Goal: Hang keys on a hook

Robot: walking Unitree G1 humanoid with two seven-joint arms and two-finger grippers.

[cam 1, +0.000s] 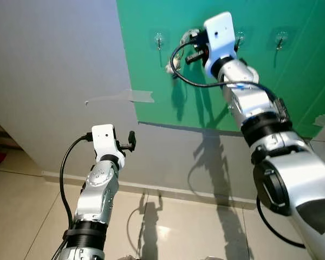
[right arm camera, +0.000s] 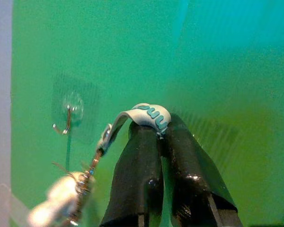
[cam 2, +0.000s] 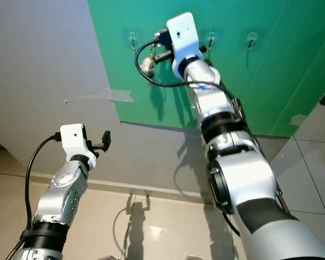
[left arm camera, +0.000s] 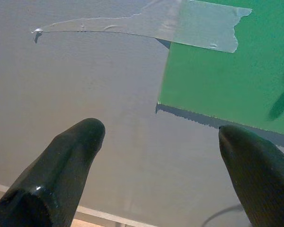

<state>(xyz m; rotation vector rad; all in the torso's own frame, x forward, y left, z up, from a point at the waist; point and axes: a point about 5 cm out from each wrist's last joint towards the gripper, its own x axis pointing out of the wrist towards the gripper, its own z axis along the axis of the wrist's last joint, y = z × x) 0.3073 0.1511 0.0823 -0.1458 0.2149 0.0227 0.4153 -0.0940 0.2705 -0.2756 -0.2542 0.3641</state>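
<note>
My right gripper [cam 1: 192,46] is raised against the green board [cam 1: 292,81] and is shut on a white strap with teal letters [right arm camera: 147,113]. From the strap a bunch of keys [cam 1: 172,67] dangles, blurred in the right wrist view as the keys [right arm camera: 75,191]. A clear stick-on hook [cam 1: 158,39] sits just left of the gripper, apart from the keys; the wrist view shows the same hook [right arm camera: 66,120] bare. My left gripper [cam 1: 131,141] is held low in front of the grey wall, open and holding nothing, its fingers [left arm camera: 75,151] spread wide.
Two more hooks [cam 2: 211,38] [cam 2: 252,40] are on the board to the right of my right arm. A strip of clear tape [cam 1: 127,97] holds the board's left edge to the grey wall [cam 1: 54,65]. Tiled floor [cam 1: 168,227] lies below.
</note>
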